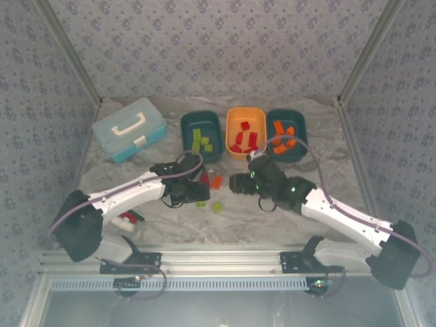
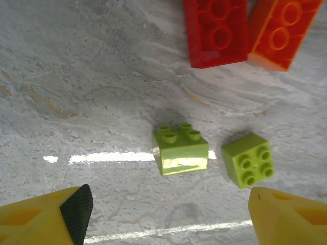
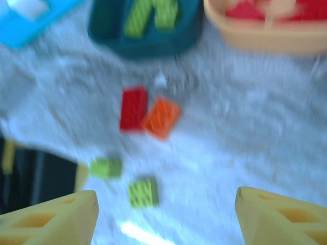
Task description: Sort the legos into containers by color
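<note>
Two lime green legos lie on the marble table just ahead of my open left gripper, with nothing between its fingers. Beyond them a red lego touches an orange lego. In the top view the left gripper hovers by these loose legos. My right gripper, open and empty, faces the same group in a blurred view. At the back stand a teal tub holding green legos, an orange tub holding red ones, and a teal tub holding orange ones.
A light blue lidded case with a white handle sits at the back left. A red piece beside something white lies near the left arm's base. Patterned walls close in the table on three sides.
</note>
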Controlling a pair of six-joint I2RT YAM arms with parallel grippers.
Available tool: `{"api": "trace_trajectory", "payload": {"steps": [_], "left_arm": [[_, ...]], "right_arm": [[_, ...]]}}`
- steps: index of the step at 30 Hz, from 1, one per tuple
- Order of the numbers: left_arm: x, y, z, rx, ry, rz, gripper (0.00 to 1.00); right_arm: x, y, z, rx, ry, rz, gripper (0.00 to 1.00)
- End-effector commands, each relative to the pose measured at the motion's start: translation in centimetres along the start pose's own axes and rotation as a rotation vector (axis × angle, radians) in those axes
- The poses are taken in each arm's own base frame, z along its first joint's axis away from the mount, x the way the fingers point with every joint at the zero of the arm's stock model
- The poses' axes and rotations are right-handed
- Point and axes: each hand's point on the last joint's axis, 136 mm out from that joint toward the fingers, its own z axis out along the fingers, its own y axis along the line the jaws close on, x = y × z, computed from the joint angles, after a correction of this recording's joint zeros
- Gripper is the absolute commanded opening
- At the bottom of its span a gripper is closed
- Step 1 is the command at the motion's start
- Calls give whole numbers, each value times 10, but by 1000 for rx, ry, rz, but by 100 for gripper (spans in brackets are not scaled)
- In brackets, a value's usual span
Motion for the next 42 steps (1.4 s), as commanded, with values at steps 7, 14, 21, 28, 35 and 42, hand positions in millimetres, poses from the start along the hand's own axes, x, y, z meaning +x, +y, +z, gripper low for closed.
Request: {"api": "trace_trajectory", "payload": {"steps": [7,14,21,28,35,42], "left_arm": [[-1,-17,29,-40,-11,41,80],[3,-8,48,-108,-7,47,66],[-2,-9,50,-139,-40,79,40],[-7,-3,32,-168,-87,89,27],[-75,-21,-30,-46,-188,64,28],[-181,-59,-43,12,-281,107,29]], "right_arm": [[36,14,-11,-111,29,51,73],[38,16,-6,-116,33,67,73],[42,13,-5,-101,39,74,73],[43,18,-5,-120,47,69,73],[3,50,-4,-203,-37,66,73],[-51,66,10,-158,-128,97,73]]}}
